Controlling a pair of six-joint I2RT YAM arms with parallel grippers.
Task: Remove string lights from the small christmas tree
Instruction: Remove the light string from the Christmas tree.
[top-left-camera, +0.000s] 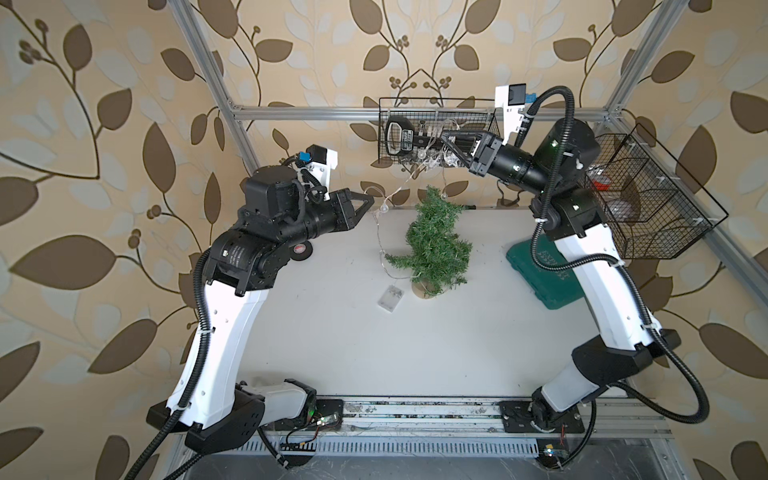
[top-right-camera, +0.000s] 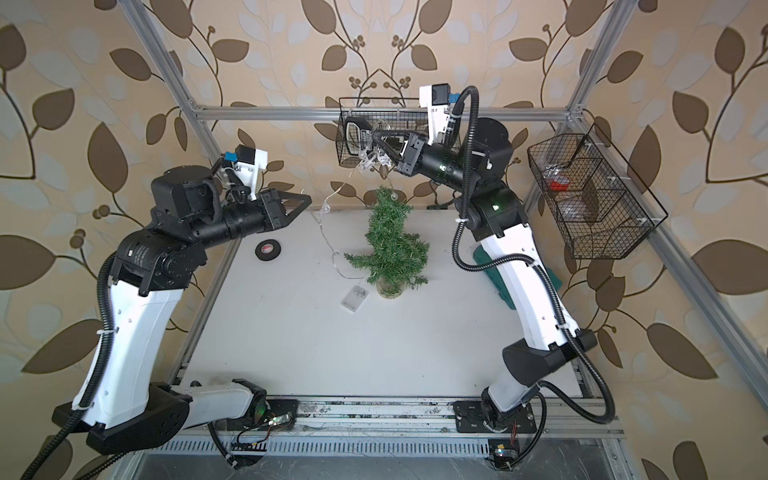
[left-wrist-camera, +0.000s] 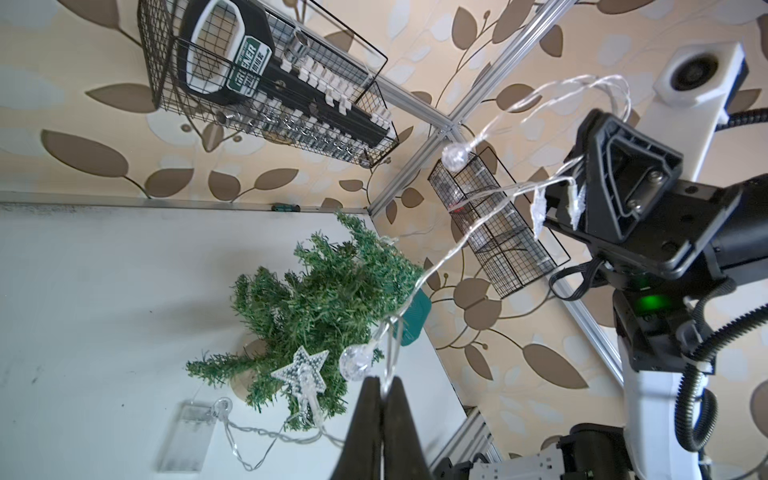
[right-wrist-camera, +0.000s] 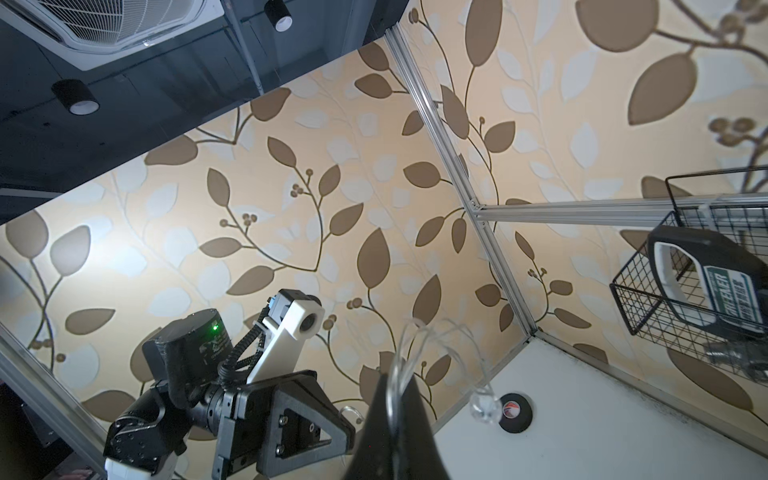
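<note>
As two robot arms stretch the string lights (top-left-camera: 380, 232) between them above a white worktop (top-left-camera: 374, 353), the small christmas tree (top-left-camera: 436, 245) stands upright on its wooden disc base (top-left-camera: 420, 287) towards the back edge. The left end effector (top-left-camera: 369, 201) is clenched on the thin wire, which in the left wrist view passes between its dark fingers (left-wrist-camera: 365, 415), just beside a round bulb (left-wrist-camera: 355, 362) and a clear star ornament (left-wrist-camera: 300, 374). The right end effector (top-left-camera: 444, 137), raised in front of the wire basket (top-left-camera: 415, 99) on the back rail, is likewise pinched shut on a bunch of the strand, with loops spilling past its tips in the right wrist view.

The high, spread hold looks meant to lift the wire clear of the bristly branches rather than drag it through them. From the left end effector the wire drops beside the tree to the clear battery box (top-left-camera: 390, 298), which lies flat on the worktop just beside the base and weighs that end down. One run hangs from the right end effector onto the tree's tip, and a thin loop appears to curl under the lowest branches, so the job looks only partly done. A black tape roll (top-left-camera: 301, 251) and a green case (top-left-camera: 540, 274) lie apart from the tree, uninvolved.
</note>
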